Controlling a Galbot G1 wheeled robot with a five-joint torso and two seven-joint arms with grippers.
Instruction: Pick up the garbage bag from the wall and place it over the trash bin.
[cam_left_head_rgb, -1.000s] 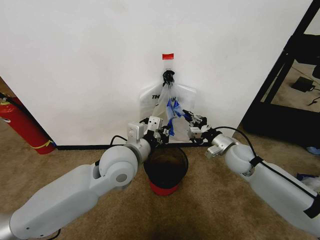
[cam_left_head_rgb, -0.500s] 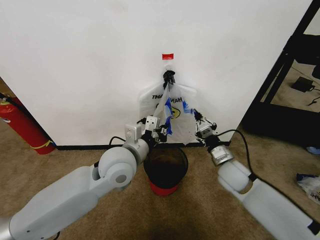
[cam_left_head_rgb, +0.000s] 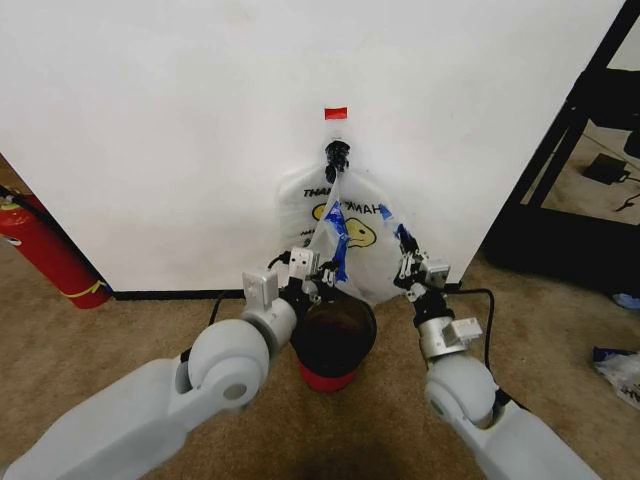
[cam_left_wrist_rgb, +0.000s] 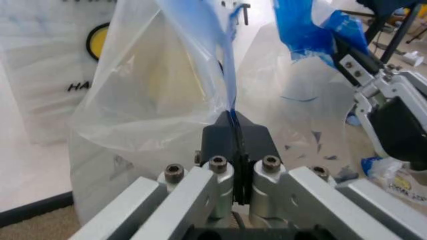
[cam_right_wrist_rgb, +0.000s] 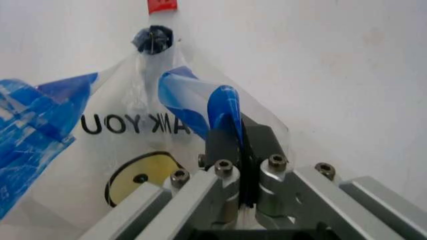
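Bag mouth now spread between both grippers, directly above the trash bin (cam_left_head_rgb: 333, 335). We note the left gripper (cam_left_head_rgb: 318, 279) pinching the blue-patched rim of the garbage bag (cam_left_head_rgb: 362, 248), pads pressed together on the film; the left wrist view confirms a thin fold clamped between them (cam_left_wrist_rgb: 233, 131). The right gripper (cam_left_head_rgb: 409, 266) is likewise clamped on the opposite blue edge, its pads closed on the plastic (cam_right_wrist_rgb: 233, 131).

Change over the last second: the right arm has swung from a low reach across the floor to an upright pose, carrying its edge of the bag outward and away from the left gripper. The bag has opened from a narrow hanging strip into a broad pouch, smiley and lettering now showing.

We see the top of the bag at the black hook (cam_left_head_rgb: 337, 155) on the wall (cam_left_head_rgb: 180, 120), under the red tape strip (cam_left_head_rgb: 335, 113); whether it is still looped on, we cannot tell.

Judgement: opening step largely done. Bag not yet over the bin rim, which sits just below both grippers.
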